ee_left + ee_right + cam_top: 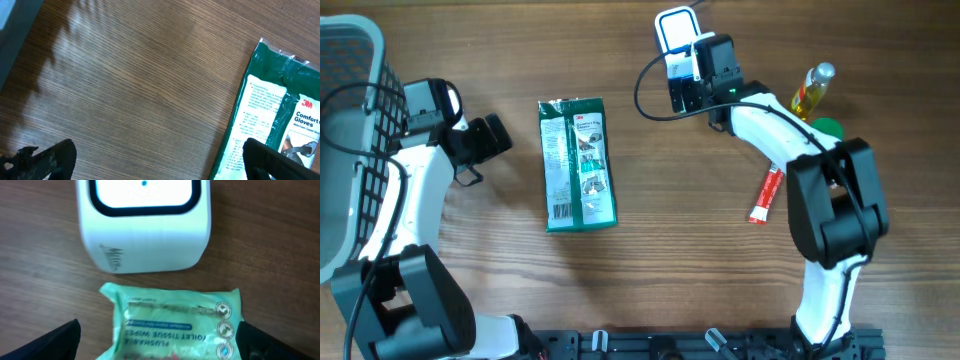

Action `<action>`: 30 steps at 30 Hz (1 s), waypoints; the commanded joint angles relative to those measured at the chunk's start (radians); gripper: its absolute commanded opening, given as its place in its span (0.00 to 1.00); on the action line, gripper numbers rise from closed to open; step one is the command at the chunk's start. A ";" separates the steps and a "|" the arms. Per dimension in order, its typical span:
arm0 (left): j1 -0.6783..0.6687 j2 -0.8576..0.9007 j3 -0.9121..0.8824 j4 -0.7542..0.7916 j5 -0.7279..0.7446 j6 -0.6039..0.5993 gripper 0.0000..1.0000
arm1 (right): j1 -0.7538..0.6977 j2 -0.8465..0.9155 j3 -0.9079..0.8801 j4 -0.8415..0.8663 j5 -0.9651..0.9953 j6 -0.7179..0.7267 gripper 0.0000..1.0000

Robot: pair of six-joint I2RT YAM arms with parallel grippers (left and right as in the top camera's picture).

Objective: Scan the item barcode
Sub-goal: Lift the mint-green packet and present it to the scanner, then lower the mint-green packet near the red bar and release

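Observation:
The white barcode scanner [677,30] stands at the back of the table; in the right wrist view the scanner [145,225] fills the top. Just in front of it lies a mint-green pack of flushable wipes [175,325], between the fingers of my right gripper [159,330] [688,70], which is open: the left finger stands clear of the pack and the right one is close to its edge. A green 3M glove pack [578,165] [280,115] lies flat mid-table. My left gripper [490,155] [159,150] is open over bare wood just left of it.
A grey wire basket [350,150] takes up the left edge. At the back right stand a yellow bottle [810,90] and a green lid [828,128], with a red tube [766,195] lying in front of them.

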 commanded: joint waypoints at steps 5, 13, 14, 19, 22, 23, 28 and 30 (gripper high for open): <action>0.004 0.003 -0.001 0.000 0.008 0.012 1.00 | -0.033 0.075 -0.001 -0.133 0.010 0.007 0.97; 0.004 0.003 -0.001 0.000 0.008 0.012 1.00 | -0.042 -0.007 0.000 -0.787 0.010 -0.019 0.85; 0.004 0.003 -0.001 0.000 0.008 0.012 1.00 | -0.042 -0.034 0.000 -0.874 0.010 -0.014 0.86; 0.004 0.003 -0.001 0.000 0.008 0.012 1.00 | -0.041 -0.302 0.000 -0.925 -0.105 -0.006 0.98; 0.004 0.003 -0.001 0.000 0.008 0.012 1.00 | -0.041 -0.460 0.000 -0.904 -0.251 -0.008 1.00; 0.004 0.003 -0.001 0.000 0.008 0.012 1.00 | -0.041 -0.509 0.000 -0.897 -0.325 -0.008 1.00; 0.004 0.003 -0.001 0.000 0.008 0.012 1.00 | -0.041 -0.506 -0.019 -0.835 -0.570 -0.005 1.00; 0.004 0.003 -0.001 0.000 0.008 0.012 1.00 | -0.040 -0.494 -0.040 -0.798 -0.621 0.018 1.00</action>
